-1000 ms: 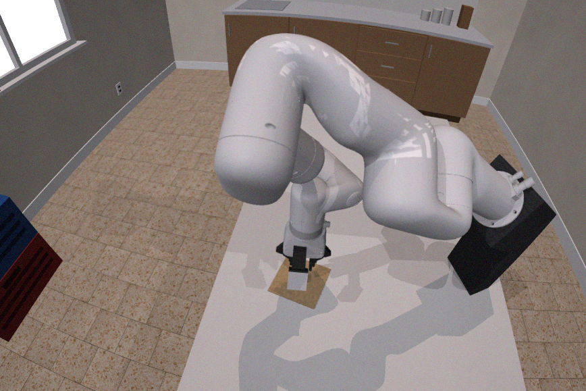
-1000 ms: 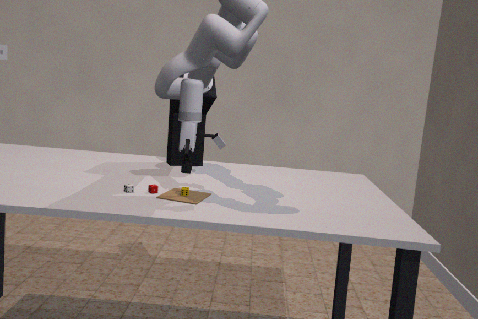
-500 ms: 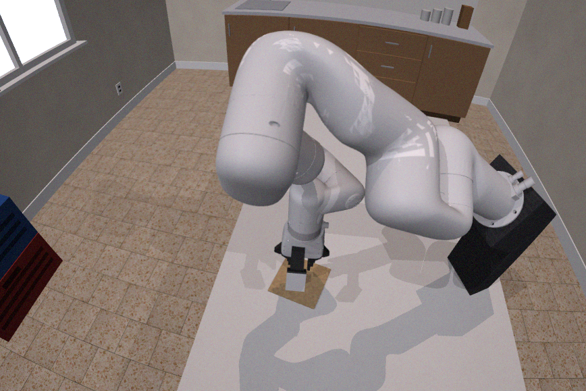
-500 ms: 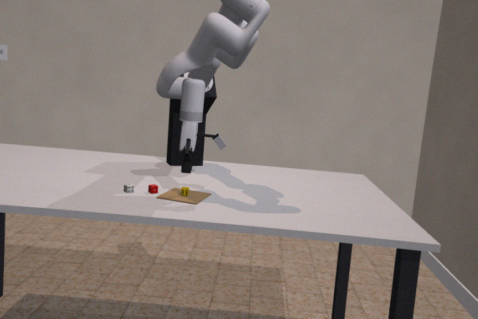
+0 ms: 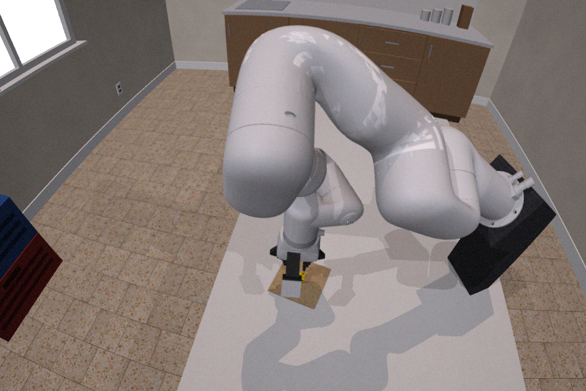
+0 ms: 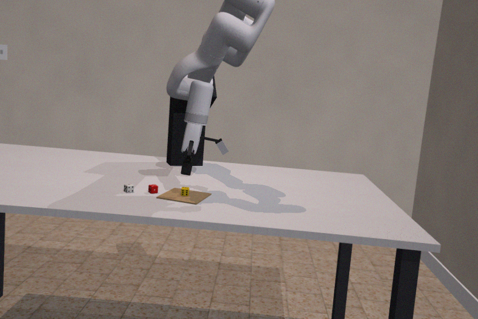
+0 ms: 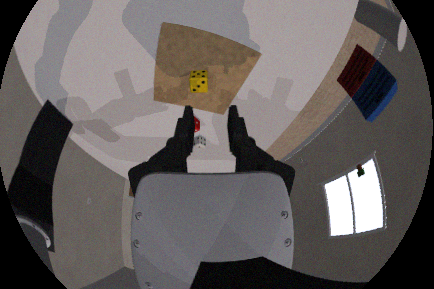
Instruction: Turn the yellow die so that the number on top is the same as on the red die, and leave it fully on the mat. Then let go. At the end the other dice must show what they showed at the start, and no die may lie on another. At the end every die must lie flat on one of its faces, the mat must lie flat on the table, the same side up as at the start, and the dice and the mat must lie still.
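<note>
On the long white worktop (image 6: pixel 270 207) three small dice sit in a row. Going from left to right in the side view, first comes the little white die with black dots (image 6: pixel 128 188). Just right of it, but not touching, is the small red die with white dots (image 6: pixel 152 188). Next is the flat brown square mat (image 6: pixel 195 196), and the small yellow die with black dots (image 6: pixel 185 190) sits flat on it, close to the middle, with all of it on the mat.

The black gripper (image 6: pixel 186 168) on the white arm hangs in the air above the yellow die, a little to the far side of it. It does not touch the die. Its two fingers stand partly apart with nothing between them, so it is open and holds nothing.

In the wrist view the yellow die (image 7: pixel 199 81) lies out past the tips of the fingers, in line with the gap between them. A bit of the red die (image 7: pixel 197 124) peeks out beside the left finger. The dots on top of the red and white dice are too small to count.
</note>
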`<state>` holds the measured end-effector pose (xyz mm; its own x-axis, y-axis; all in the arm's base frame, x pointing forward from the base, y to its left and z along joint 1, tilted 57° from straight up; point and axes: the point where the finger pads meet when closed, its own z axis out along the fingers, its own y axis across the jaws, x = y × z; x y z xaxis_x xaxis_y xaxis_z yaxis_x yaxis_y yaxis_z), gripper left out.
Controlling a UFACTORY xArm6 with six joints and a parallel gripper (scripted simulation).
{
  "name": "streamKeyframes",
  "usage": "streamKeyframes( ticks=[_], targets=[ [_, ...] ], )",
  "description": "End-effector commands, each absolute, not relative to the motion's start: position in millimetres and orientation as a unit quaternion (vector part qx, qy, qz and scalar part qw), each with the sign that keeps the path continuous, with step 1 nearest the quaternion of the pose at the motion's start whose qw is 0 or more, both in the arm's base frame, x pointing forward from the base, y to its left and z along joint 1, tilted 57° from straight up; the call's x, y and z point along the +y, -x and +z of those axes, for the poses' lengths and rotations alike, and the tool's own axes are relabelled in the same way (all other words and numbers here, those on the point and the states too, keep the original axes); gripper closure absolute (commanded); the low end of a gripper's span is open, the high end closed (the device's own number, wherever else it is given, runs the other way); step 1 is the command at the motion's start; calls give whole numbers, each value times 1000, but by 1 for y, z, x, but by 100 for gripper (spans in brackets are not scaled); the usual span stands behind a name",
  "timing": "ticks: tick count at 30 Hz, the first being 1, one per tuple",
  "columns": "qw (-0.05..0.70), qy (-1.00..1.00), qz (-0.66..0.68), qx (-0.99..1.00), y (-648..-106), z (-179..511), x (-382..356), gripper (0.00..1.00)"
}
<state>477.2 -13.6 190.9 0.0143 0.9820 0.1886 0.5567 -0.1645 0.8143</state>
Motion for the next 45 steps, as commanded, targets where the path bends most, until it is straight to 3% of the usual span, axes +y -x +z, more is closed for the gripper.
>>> streamKeyframes(
  ticks=[1, 45],
  targets=[
    [301, -670, 364, 572, -476, 191, -13, 58],
    [340, -694, 321, 547, -478, 195, -14, 58]
  ],
)
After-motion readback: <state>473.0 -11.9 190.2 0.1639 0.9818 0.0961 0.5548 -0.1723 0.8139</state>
